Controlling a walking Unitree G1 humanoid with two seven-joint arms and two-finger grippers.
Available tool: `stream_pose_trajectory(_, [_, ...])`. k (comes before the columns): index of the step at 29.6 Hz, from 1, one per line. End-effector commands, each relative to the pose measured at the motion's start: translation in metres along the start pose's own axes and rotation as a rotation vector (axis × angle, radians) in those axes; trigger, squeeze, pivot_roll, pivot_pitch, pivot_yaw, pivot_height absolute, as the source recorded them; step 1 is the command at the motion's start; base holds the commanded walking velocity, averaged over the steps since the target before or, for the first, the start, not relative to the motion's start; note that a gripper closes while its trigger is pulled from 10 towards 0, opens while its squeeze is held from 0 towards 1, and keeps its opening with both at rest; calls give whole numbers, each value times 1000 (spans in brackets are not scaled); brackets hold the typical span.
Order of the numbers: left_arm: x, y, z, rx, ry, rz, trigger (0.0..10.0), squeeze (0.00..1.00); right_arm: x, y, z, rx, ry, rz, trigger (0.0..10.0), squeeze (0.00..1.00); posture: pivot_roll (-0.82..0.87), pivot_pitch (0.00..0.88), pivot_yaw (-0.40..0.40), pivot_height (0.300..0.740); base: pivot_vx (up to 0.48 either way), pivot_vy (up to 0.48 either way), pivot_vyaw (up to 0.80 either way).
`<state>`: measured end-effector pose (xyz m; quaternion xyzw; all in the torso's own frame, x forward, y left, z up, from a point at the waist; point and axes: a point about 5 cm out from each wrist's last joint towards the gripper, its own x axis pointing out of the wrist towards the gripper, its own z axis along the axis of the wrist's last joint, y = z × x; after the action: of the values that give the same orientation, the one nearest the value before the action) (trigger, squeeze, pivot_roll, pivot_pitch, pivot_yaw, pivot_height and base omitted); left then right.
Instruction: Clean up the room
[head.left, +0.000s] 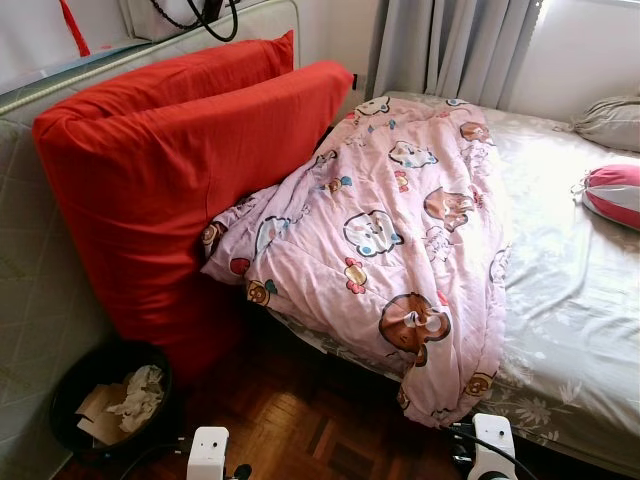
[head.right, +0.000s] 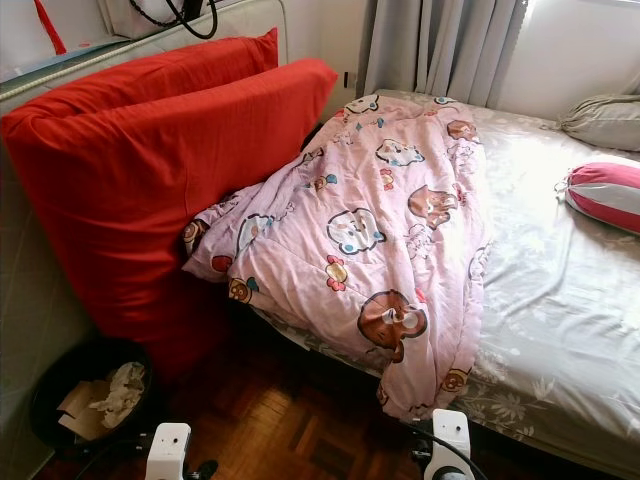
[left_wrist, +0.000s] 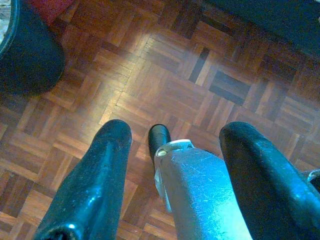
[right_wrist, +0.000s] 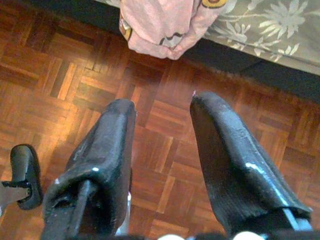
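the left tool (left_wrist: 172, 135) hangs low over the parquet floor (left_wrist: 165, 85) with its two black fingers (left_wrist: 105, 165) spread wide apart, nothing between them and touching nothing; a silver leg part shows below the gap. the right tool (right_wrist: 162, 107) also hangs above the floor, fingers (right_wrist: 107, 145) parted with bare wood showing between them, holding nothing, its tips near the hanging corner of the blanket (right_wrist: 160, 25) but apart from it.

the pink blanket (head.left: 400, 240), printed with cartoon bears and cats, lies crumpled across the near side of the bed (head.left: 570, 290) and spills over its edge toward the floor. a big red cushion (head.left: 170, 170) leans against the bed's left end, touching the blanket. a black bin (head.left: 110, 400) with crumpled paper and cardboard stands on the floor beside the cushion. a pink and grey pillow (head.left: 612, 195) lies at the bed's far right. no readable writing or labels can be made out.
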<state>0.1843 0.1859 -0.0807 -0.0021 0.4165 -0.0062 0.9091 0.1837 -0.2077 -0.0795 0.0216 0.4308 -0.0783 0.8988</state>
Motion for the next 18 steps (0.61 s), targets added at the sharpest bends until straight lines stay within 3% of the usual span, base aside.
stream_pose_trajectory(1, [-1, 0, -5, 1, 17, 3, 10000, 0, -1, 2, -3, 10, 3, -2, 10000, 0, 117, 0, -46, 740, 0, 0, 0])
stream_pose_trajectory(7, [-2, 3, -9, -58, 32, 15, 10000, 0, -2, 10, -13, 100, 22, 12, 10000, 0, 126, 0, -41, 740, 0, 0, 0])
stream_pose_trajectory(11, [-3, 4, -11, -33, 53, -11, 10000, 0, -3, 10, -14, 187, 15, 7, 10000, 0, 115, 3, -35, 740, 0, 0, 0])
stream_pose_trajectory(18, [-2, 4, -10, -8, 60, -27, 10000, 0, -3, 5, -14, 241, 5, -5, 10000, 0, 103, 31, -33, 740, 0, 0, 0])
